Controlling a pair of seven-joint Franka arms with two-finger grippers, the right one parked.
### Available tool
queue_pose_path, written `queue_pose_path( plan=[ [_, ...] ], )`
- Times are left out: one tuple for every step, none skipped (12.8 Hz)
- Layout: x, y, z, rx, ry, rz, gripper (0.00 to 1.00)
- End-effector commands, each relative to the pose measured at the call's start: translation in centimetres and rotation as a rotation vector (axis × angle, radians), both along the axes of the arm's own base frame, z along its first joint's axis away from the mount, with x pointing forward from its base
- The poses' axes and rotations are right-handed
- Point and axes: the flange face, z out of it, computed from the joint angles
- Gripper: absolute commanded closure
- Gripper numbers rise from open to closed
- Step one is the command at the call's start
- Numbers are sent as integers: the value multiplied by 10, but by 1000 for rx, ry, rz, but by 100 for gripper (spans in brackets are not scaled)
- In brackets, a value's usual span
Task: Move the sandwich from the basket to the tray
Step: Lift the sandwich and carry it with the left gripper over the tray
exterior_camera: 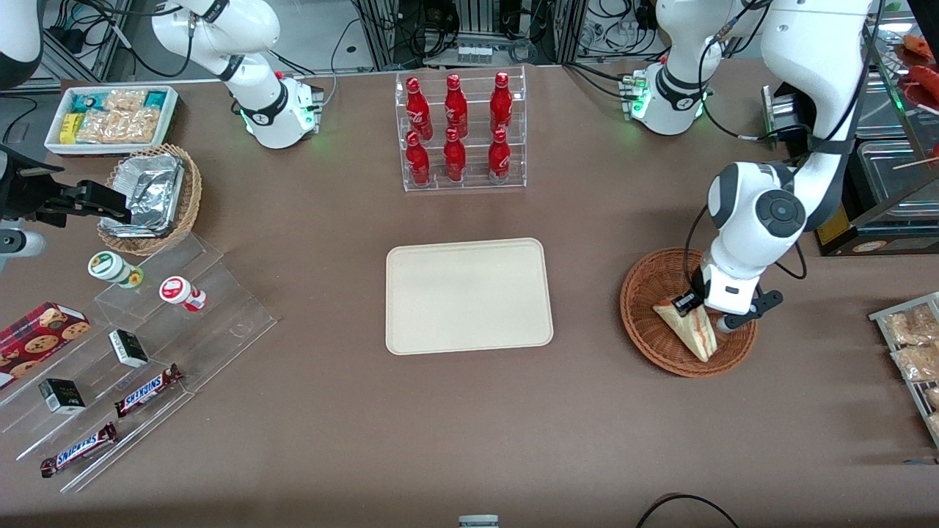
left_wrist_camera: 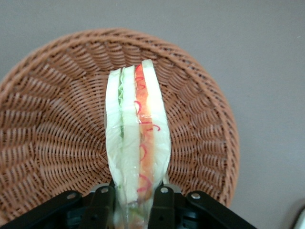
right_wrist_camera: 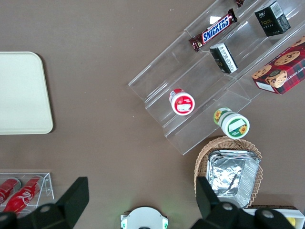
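Observation:
The sandwich (exterior_camera: 689, 330), a clear-wrapped wedge of pale bread with red and green filling (left_wrist_camera: 138, 138), stands on edge in the reddish-brown wicker basket (exterior_camera: 645, 323) toward the working arm's end of the table. My gripper (exterior_camera: 697, 304) is down in the basket (left_wrist_camera: 47, 138), shut on the sandwich's upper end, one black finger (left_wrist_camera: 101, 205) pressed against each bread face. The cream tray (exterior_camera: 468, 295) lies flat at the table's middle with nothing on it, apart from the basket.
A clear rack of red bottles (exterior_camera: 458, 132) stands farther from the camera than the tray. A foil-lined basket (exterior_camera: 150, 196), a white bin of snacks (exterior_camera: 110, 117) and clear steps with candy bars (exterior_camera: 147, 389) sit toward the parked arm's end. Packets on a rack (exterior_camera: 913, 345) lie beside the basket.

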Motion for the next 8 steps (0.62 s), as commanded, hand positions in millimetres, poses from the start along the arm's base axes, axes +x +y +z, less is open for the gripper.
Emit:
queue_pose_path(
  plan=[
    [14, -25, 58, 21, 22, -47, 100],
    [21, -41, 77, 22, 40, -64, 100],
    [28, -61, 92, 23, 48, -79, 100],
    [33, -80, 103, 24, 52, -113, 100],
    [35, -103, 110, 21, 51, -138, 100],
    [33, -140, 113, 15, 46, -185, 100],
    [31, -165, 118, 11, 33, -222, 100],
    [25, -190, 115, 12, 31, -263, 100]
  ],
)
